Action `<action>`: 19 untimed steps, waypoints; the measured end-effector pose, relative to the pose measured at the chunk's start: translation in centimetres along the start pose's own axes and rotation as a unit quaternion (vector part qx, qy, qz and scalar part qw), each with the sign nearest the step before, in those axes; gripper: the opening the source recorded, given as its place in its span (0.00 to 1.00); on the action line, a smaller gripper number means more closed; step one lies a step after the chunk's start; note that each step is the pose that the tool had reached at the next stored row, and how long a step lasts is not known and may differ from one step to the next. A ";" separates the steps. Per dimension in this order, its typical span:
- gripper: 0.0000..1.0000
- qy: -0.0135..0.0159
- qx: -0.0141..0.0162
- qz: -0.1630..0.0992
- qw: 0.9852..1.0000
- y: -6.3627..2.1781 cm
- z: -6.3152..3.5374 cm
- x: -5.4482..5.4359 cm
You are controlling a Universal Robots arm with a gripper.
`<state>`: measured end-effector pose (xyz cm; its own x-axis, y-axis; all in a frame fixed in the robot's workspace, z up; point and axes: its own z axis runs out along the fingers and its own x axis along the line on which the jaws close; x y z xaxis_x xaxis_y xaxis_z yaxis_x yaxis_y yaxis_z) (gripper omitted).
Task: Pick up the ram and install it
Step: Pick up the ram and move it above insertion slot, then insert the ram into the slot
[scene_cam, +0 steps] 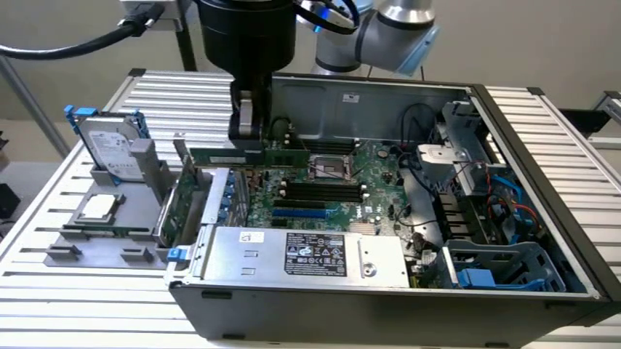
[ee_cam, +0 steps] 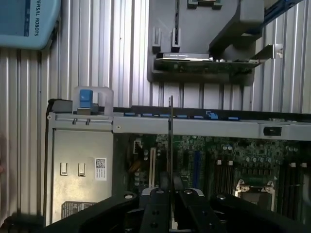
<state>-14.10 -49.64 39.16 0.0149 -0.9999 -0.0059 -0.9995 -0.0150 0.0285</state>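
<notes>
**The ram** [scene_cam: 286, 158] hangs in the air, gripped near its middle by the closed tool [scene_cam: 247, 142]. It stands on edge, level, with its long axis running from the exterior view's left to its right. This line is about parallel to the black memory slots [scene_cam: 316, 191], which lie lower and apart from it. In the wrist view the ram [ee_cam: 170, 126] appears edge-on as a thin line rising from between the tool [ee_cam: 170, 183] fingers.

**Surroundings.** The processor socket [scene_cam: 328, 169] sits just beside the ram's right end. An upright expansion card [scene_cam: 177, 207] stands near its left end.

**Containers.** The open computer case [scene_cam: 543, 145] holds the motherboard [scene_cam: 374, 182], a silver power supply [scene_cam: 301, 253], cables and a drive cage [scene_cam: 505, 265]. On the table [scene_cam: 174, 94], a grey holder [scene_cam: 87, 243] carries the expansion card, an upright hard drive [scene_cam: 105, 149] with blue rails, and a square processor chip [scene_cam: 97, 207].
</notes>
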 end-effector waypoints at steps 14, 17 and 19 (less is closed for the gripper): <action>0.00 0.000 -0.006 0.000 1.000 -6.39 0.75 -1.1; 0.00 0.000 -0.006 0.000 1.000 -7.29 1.23 -2.0; 0.00 0.000 -0.006 0.000 1.000 -7.57 1.59 -2.8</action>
<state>-6.61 -46.70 37.37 0.0148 -0.9999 -0.0061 -0.9991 -0.0150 0.0402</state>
